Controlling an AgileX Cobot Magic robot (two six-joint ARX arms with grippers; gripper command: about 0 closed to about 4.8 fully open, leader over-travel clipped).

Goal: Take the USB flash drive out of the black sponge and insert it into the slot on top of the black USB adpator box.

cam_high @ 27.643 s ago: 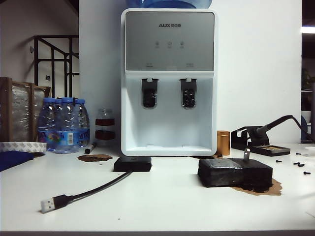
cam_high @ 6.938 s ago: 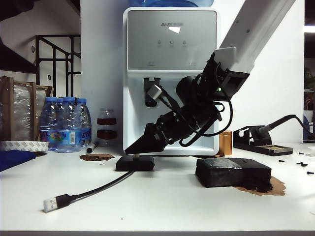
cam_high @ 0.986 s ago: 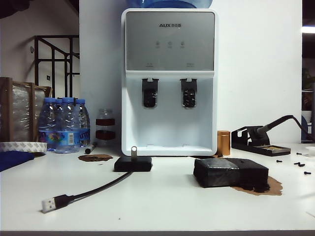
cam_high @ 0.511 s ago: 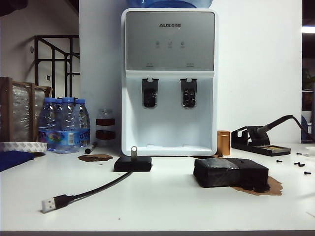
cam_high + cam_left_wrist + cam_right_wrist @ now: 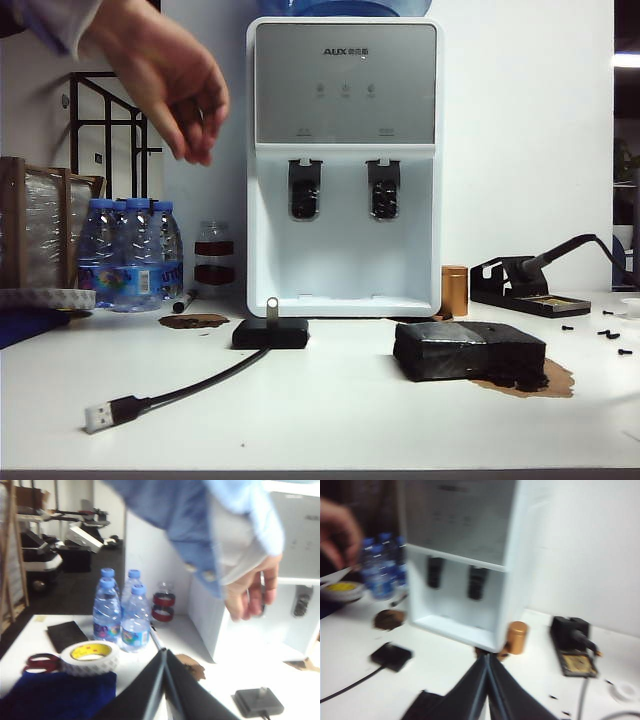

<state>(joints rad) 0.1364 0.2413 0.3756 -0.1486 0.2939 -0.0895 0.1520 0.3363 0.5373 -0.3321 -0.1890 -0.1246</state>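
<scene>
While the USB flash drive (image 5: 271,305) stands in the black USB adpator box (image 5: 270,333), ahead of and below my left claw (image 5: 165,680) and right claw (image 5: 487,687), both pinched shut and empty, I should stay clear of the person's hand (image 5: 165,85).

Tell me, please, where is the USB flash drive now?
In the exterior view the USB flash drive stands upright in the top of the black USB adaptor box, left of centre on the table, just before the water dispenser.
</scene>
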